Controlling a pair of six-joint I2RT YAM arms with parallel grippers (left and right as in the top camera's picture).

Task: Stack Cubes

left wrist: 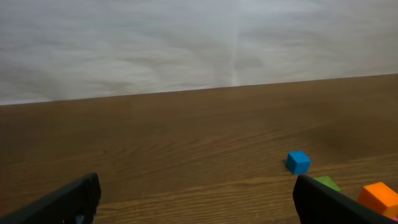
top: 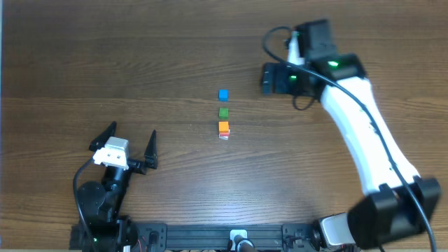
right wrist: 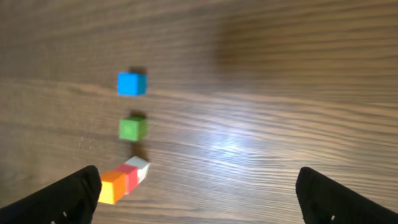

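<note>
Three spots of colour stand in a short line mid-table. Farthest is a blue cube, then a green cube. Nearest is an orange cube that tops a small stack, with a red cube and a white cube under it. My right gripper hangs open and empty, raised to the right of the blue cube. My left gripper is open and empty, raised at the front left, well away from the cubes.
The wooden table is bare around the cubes. A pale wall rises behind the table's far edge in the left wrist view. The right arm slants across the table's right side.
</note>
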